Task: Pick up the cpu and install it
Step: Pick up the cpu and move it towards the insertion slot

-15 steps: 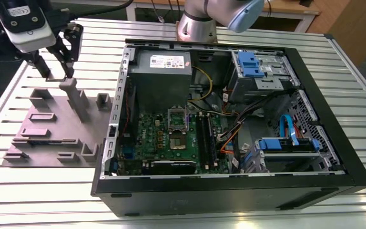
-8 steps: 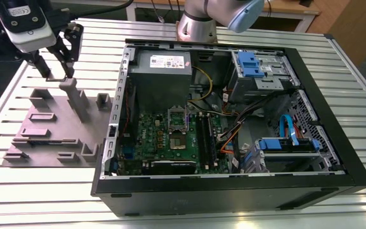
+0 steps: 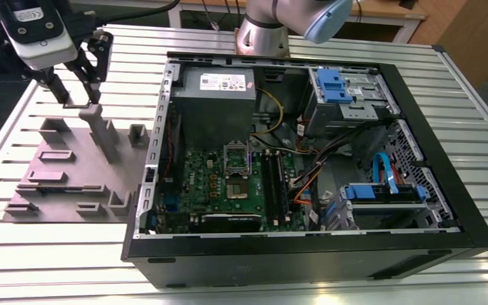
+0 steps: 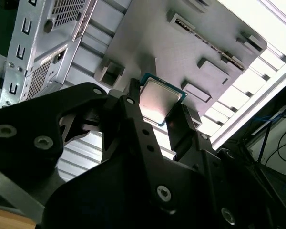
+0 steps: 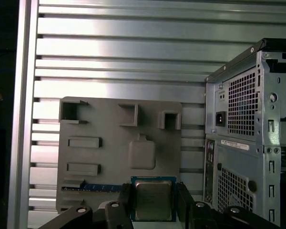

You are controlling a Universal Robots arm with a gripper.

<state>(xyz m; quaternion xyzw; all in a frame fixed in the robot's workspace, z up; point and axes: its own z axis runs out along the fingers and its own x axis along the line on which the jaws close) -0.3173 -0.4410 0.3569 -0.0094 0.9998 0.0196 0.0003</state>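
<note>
**Pincer grips cpu above tray, beside open case**

Exterior view: the pincer (image 3: 76,98) hangs over the far end of a grey tray (image 3: 66,171) that lies on the slatted bench (image 3: 58,267). Its two dark fingers (image 3: 58,89) point down, next to the tray's tallest post. On the exterior view's right of the tray lies an open black case (image 3: 312,254). Inside it a green board (image 3: 201,178) carries a dark square socket (image 3: 237,166), well apart from the pincer. A grey power box (image 3: 214,86) sits at the case's far end.

Second wrist view: the cpu (image 4: 159,100), silvery with a thin teal border, sits between the fingertips. One finger (image 4: 133,107) presses one edge and the other finger presses the opposite edge, so the pincer is clamped on the chip. Behind it are the tray (image 4: 152,38) with its raised blocks, and the perforated rear of the case (image 4: 43,43).

First wrist view: the cpu (image 5: 152,198) is again held between the two fingers (image 5: 125,200), its metal top facing the camera. Beyond it on the tray (image 5: 105,157) are a bare rounded square pad (image 5: 142,155) and a blue strip (image 5: 100,188) in a slot. The case (image 5: 243,143) stands just beside the tray on the bench (image 5: 124,47).
</note>
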